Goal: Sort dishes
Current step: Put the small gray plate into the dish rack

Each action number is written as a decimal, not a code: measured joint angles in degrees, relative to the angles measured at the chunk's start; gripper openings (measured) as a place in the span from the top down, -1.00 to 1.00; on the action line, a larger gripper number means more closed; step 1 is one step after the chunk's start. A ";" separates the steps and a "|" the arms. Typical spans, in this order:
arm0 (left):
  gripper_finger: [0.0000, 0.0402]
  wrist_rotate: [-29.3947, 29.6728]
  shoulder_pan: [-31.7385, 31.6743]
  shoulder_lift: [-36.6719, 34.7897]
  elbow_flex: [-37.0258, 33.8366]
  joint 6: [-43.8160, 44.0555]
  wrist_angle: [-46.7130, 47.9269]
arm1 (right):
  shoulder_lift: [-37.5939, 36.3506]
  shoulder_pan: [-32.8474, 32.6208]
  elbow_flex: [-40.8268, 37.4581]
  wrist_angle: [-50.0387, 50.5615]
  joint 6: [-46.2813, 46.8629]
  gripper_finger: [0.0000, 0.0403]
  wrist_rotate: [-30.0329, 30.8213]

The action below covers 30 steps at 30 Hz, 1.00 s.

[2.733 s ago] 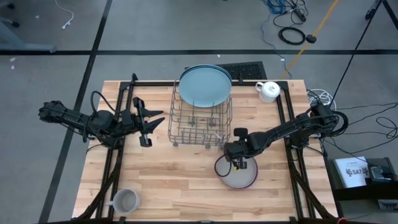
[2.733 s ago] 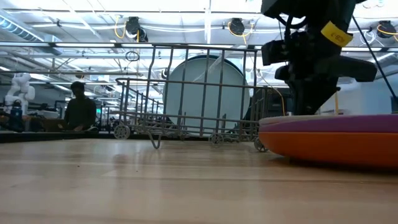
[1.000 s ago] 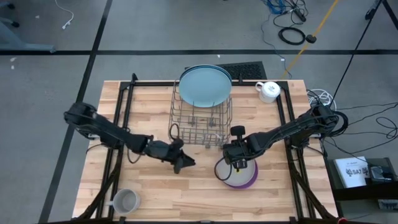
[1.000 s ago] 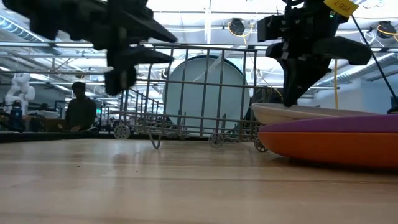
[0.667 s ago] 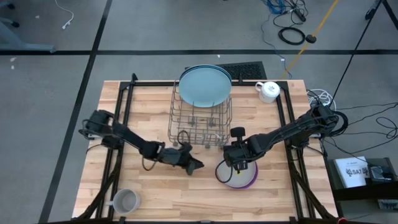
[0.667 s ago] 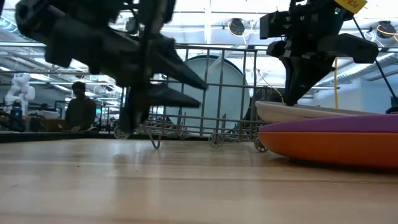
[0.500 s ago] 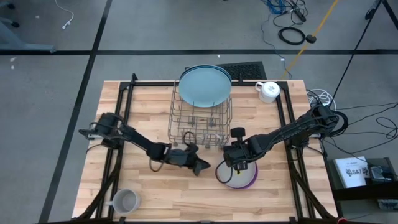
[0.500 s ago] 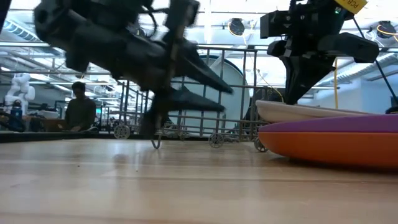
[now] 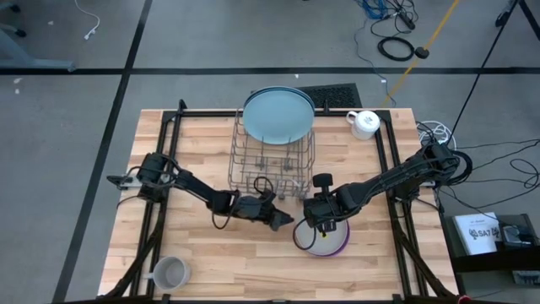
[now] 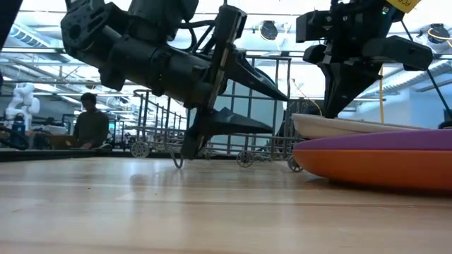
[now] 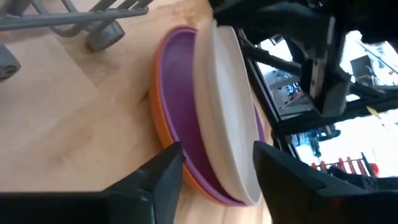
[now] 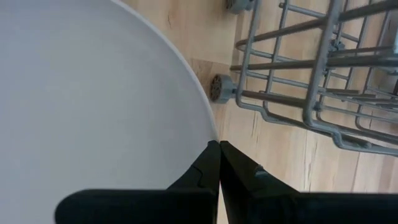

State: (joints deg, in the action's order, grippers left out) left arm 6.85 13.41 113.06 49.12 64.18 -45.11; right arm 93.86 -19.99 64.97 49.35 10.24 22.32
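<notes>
Wooden desk (image 9: 211, 253), light planks. Wire dish rack (image 9: 272, 165) at centre, toward far edge. White mug (image 9: 364, 123) at far right corner; grey mug (image 9: 170, 273) at near left corner. Cables (image 9: 395, 42) on floor beyond. Person (image 10: 90, 121) seated in background room, left.

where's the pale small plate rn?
High view: right of centre, the pale plate sits tilted atop the purple plate and orange plate, its edge pinched by the right tool, just below the rack.

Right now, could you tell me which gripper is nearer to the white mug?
The right. The right gripper sits at the stacked plates' edge, on the white mug's side of the table. The left gripper hangs beside those plates, a little farther from the mug.
</notes>
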 joint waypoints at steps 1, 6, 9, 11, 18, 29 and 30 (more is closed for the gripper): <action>-0.02 0.00 -0.18 0.00 0.12 0.02 0.09 | 0.00 0.00 0.00 -0.01 0.00 1.00 0.07; -0.11 -0.78 -0.70 0.00 1.97 -0.01 1.63 | 0.00 0.00 0.00 -1.12 -0.70 1.00 0.20; -0.13 -1.52 -0.74 0.00 3.31 -1.35 4.08 | 0.00 0.00 0.00 -1.63 -0.92 1.00 0.21; -0.13 -1.55 -0.70 0.00 4.16 -1.48 6.23 | 0.00 0.00 0.00 -1.74 -0.92 1.00 0.22; -0.13 -1.53 -0.70 1.61 6.61 -1.98 9.82 | 0.00 0.00 0.00 -3.09 -1.23 1.00 0.20; -0.06 -1.55 -0.70 3.50 7.70 -2.10 7.54 | 0.00 0.00 0.00 -3.75 -1.95 1.00 0.16; -0.02 -1.53 -0.70 3.50 7.70 -2.11 7.83 | 0.00 0.00 0.00 -3.79 -1.97 1.00 0.16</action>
State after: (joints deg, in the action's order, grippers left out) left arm 5.32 12.71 116.55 56.82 62.07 -37.28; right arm 93.86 -19.99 64.97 45.56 8.27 22.48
